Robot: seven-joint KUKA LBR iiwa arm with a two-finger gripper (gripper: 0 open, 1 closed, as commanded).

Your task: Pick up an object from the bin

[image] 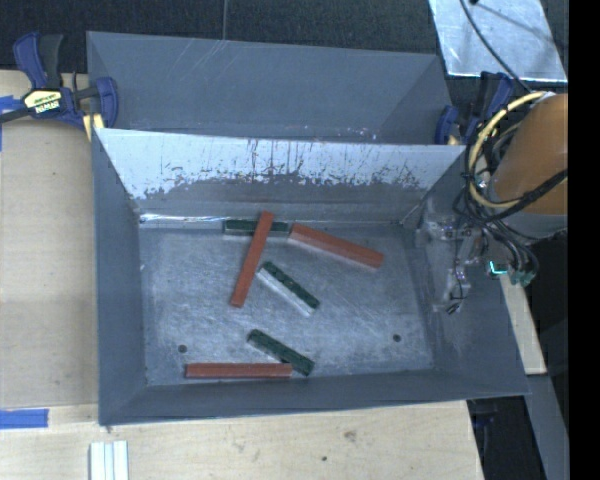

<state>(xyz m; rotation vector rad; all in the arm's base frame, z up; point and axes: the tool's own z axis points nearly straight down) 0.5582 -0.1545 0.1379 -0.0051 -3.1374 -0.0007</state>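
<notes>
Red-brown flat bar (238,371) along near wall, dark green bar (280,352) at its right end, gripper (455,293) by right wall, apart or together unclear

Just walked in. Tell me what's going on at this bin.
A robot arm is set to pick something out of the grey bin. Its gripper hangs by the bin's right wall, apart from everything. Dark green bars and reddish-brown bars lie scattered on the floor; nearest is the reddish-brown bar toward the back. Nothing looks picked yet.
</notes>
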